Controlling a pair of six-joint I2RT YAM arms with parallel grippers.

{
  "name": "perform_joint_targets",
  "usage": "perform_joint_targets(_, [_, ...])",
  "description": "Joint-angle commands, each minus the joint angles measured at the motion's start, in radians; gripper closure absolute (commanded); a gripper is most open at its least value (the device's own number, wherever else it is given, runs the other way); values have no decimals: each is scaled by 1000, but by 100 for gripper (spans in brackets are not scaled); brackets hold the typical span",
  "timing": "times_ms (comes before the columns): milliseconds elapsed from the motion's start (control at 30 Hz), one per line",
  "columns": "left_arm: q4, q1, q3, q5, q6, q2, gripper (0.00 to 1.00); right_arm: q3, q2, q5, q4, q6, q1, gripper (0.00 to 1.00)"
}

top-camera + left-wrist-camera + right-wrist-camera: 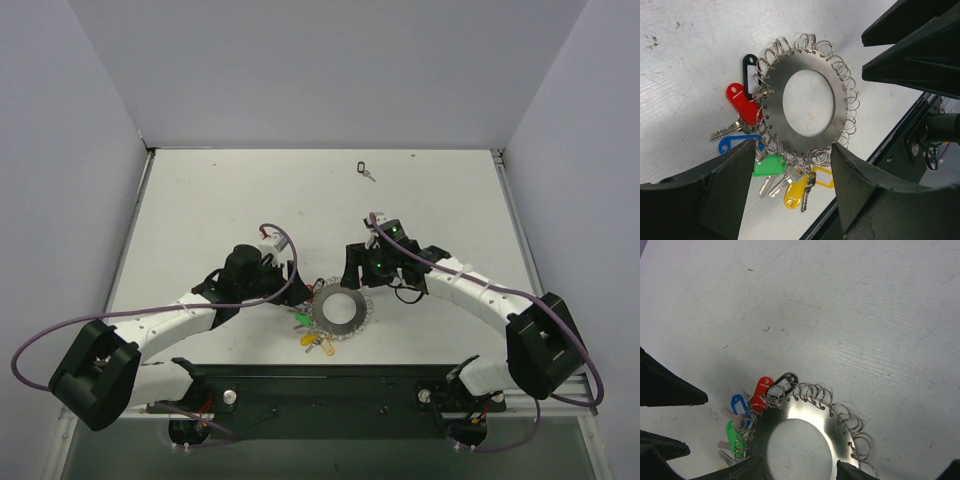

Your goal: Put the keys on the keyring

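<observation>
**A:** Where is the keyring?

**B:** The keyring lies flat on the desk, close to the near edge and about midway between the left and right edges.

**A:** And the keys?

**B:** A red key, blue key, green key, yellow key and a black tag hang bunched on the rim facing the desk's left and near edges. A loose black-headed key sits well apart, near the far edge.

**A:** The pincers?

**B:** The left pincer is spread, with its fingers on either side of the key-laden rim and the green and yellow keys between them. The right pincer is also spread, its tips near the rim on the side away from the keys.

**A:** Anything in the way?

**B:** Small split rings crowd the whole rim. A purple cable loops over the left arm, apart from the ring.
</observation>
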Motion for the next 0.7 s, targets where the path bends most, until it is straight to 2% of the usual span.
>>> perform_joint_targets(0, [10, -17, 18, -35, -1, 10, 29, -15, -48, -16, -18, 3, 7, 41])
perform_joint_targets(333, [-30, -32, 15, -63, 23, 13, 33, 7, -32, 7, -52, -43, 114, 41])
perform_joint_targets(667, [-21, -32, -2, -63, 20, 14, 34, 34, 28, -87, -76, -109, 188, 47])
